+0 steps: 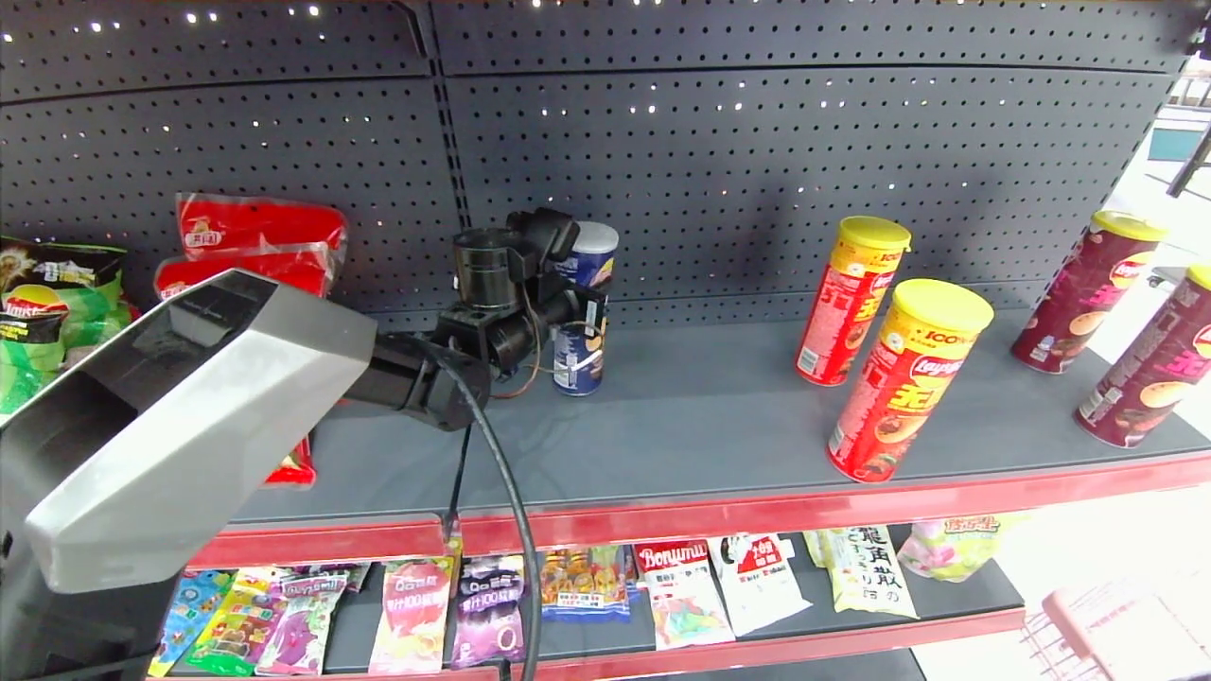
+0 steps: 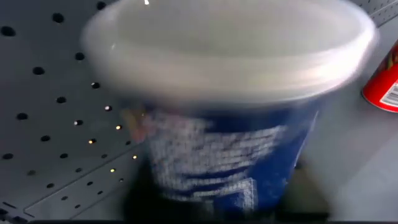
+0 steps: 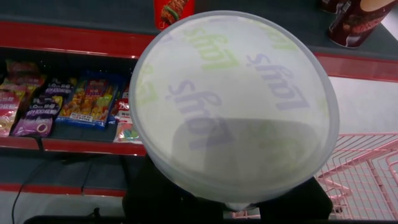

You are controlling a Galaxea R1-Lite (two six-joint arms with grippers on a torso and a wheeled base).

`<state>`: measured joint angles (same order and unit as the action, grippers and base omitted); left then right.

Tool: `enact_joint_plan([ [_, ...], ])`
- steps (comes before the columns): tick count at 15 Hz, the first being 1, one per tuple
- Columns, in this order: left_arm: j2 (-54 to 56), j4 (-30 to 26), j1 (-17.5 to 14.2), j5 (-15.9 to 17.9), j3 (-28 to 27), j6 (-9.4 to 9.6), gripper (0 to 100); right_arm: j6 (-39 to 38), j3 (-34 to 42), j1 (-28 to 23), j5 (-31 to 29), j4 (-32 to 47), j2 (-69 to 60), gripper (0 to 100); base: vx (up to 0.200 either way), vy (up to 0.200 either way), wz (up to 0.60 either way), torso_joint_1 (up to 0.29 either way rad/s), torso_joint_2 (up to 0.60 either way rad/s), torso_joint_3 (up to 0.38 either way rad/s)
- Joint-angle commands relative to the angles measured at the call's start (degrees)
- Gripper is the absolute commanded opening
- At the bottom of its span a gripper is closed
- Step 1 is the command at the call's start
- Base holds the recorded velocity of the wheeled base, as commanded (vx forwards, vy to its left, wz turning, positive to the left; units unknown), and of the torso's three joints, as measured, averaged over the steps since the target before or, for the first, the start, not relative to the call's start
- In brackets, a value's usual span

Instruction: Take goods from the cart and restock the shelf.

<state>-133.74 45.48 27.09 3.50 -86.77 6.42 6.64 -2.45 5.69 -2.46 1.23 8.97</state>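
A blue chip can [image 1: 580, 364] with a pale lid stands upright near the back of the grey shelf [image 1: 700, 416], by the pegboard. My left gripper [image 1: 573, 317] is closing around its middle; up close the blue can [image 2: 217, 162] looks blurred. My right gripper [image 3: 230, 208] holds a second can whose clear printed lid [image 3: 233, 106] faces the wrist camera; its body is hidden beneath the lid. That can hangs in front of the shelf's red edge [image 3: 62, 37], above the lower shelf.
Two red cans with yellow lids [image 1: 851, 303] [image 1: 903, 383] and two maroon cans [image 1: 1079, 293] [image 1: 1149, 369] stand to the right. Red chip bags [image 1: 255, 241] and a green bag [image 1: 57, 303] sit left. Snack packs [image 1: 492, 605] fill the lower shelf. The pink cart [image 1: 1126, 624] is at bottom right.
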Motion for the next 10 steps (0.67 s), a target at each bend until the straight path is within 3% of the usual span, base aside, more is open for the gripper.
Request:
enact_joint_plan([
  [1,-0.2,0.0,-0.1,0.3,0.0,-0.01,0,0.0,0.1,0.0,0.0,0.0,0.1,0,0.000,0.000,0.00,0.000,0.00,0.000],
  [4,0.5,-0.1,-0.3,1.2,0.8,-0.10,0,0.0,0.0,0.0,0.0,0.0,0.1,0,0.000,0.000,0.00,0.000,0.00,0.000],
  [6,6.2,-0.3,-2.0,10.3,6.4,-2.03,0,0.0,0.0,0.0,0.0,0.0,0.1,0,0.000,0.000,0.00,0.000,0.00,0.000],
  [7,7.9,-0.3,-2.5,12.8,8.5,-2.73,0,0.0,0.0,0.0,0.0,0.0,0.1,0,0.000,0.000,0.00,0.000,0.00,0.000],
  [10,17.7,0.0,-5.7,26.5,19.8,-3.08,0,0.1,0.0,0.0,0.0,0.0,0.2,0,0.000,0.000,0.00,0.000,0.00,0.000],
])
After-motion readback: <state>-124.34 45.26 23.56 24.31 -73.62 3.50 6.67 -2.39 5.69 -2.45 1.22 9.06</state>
